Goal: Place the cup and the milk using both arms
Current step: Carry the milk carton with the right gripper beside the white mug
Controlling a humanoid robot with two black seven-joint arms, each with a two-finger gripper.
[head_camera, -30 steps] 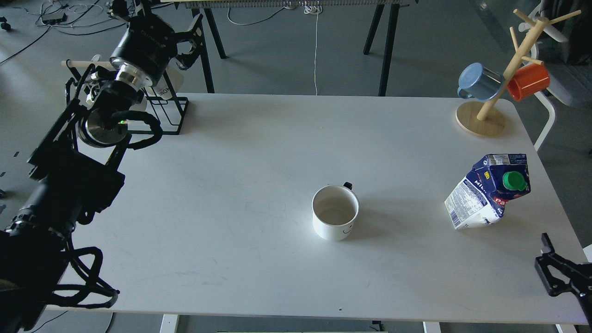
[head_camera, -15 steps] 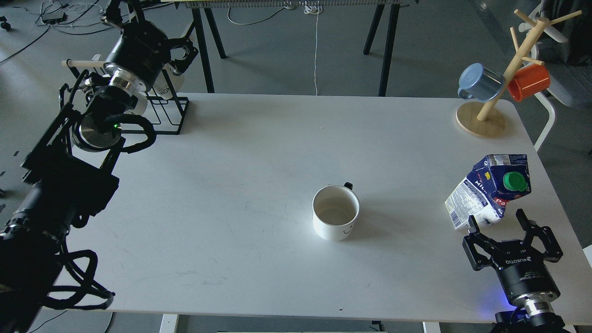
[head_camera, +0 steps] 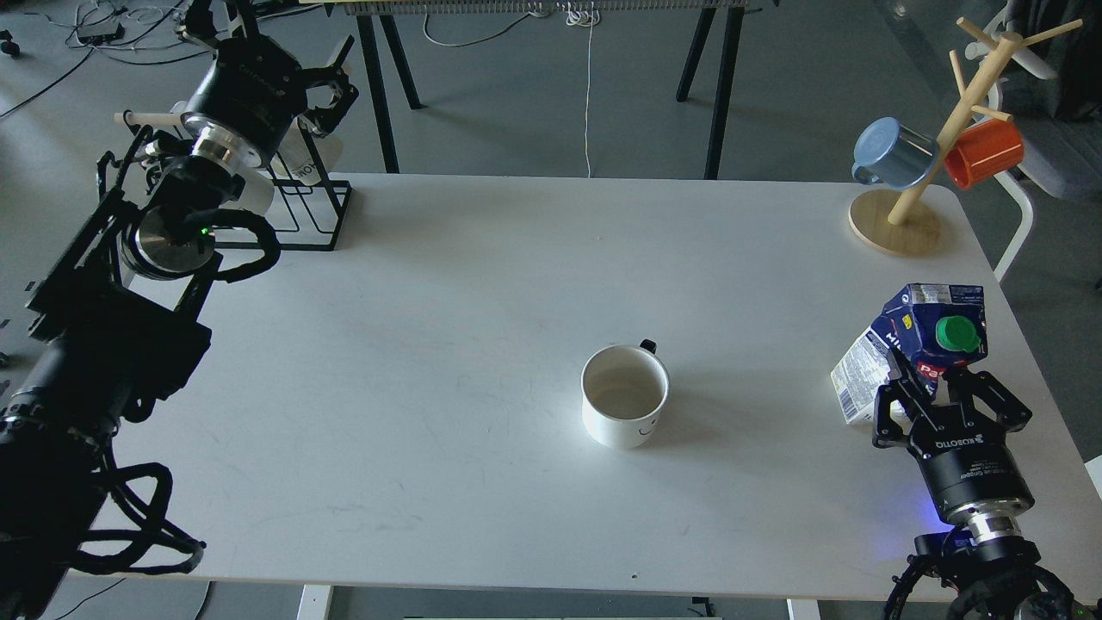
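A white cup [head_camera: 625, 398] with a black handle stands upright in the middle of the white table [head_camera: 448, 344]. A crumpled blue-and-white milk carton [head_camera: 914, 331] with a green cap stands at the right edge. My right gripper [head_camera: 943, 389] is closing, with its fingers on either side of the carton's lower part. My left gripper [head_camera: 331, 79] is open and empty, held high over the far left corner, far from the cup.
A black wire rack [head_camera: 306, 211] stands at the far left corner under my left gripper. A wooden mug tree [head_camera: 895, 222] with a blue mug [head_camera: 891, 153] and an orange mug [head_camera: 986, 151] stands at the far right corner.
My right arm came in from the lower right and moved forward until its closing fingers straddle the carton. My left arm drew back slightly to the far left. The cup has not moved.
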